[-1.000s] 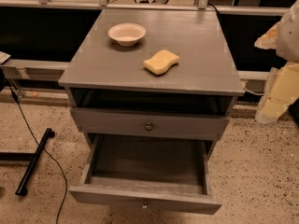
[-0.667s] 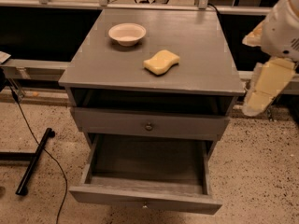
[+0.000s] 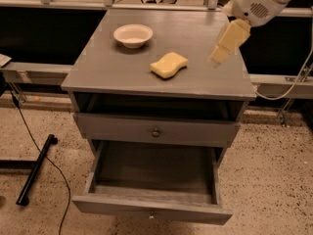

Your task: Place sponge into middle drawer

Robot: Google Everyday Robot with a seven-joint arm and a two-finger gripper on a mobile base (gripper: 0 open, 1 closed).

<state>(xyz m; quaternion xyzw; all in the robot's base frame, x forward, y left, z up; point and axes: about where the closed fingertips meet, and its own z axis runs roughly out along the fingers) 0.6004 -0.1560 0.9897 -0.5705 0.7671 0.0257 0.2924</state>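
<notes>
Pale yellow foam, the sponge [image 3: 168, 65] lies flat on the grey cabinet top [image 3: 112, 70], right of centre and near the front edge, well apart from the cream bowl [image 3: 133, 35] further back on the left. The gripper [image 3: 218, 57] hangs above the top's right side, to the right of the sponge and not touching it. It has hold of nothing, and it is fully open. The middle drawer [image 3: 146, 205] stands pulled out below, its plank floor bare, under a closed drawer front [image 3: 195, 131] with a dark knob. Pickup looks like the first risk: a descent that lands off-centre could nudge the light block toward the front edge and off onto the floor. Soft foam also gives under a squeeze, so a shallow grasp on its wavy edge may slip in transit. Lowering to the drawer, the arm could clip the overhanging top, and a release too far forward would miss the box.
</notes>
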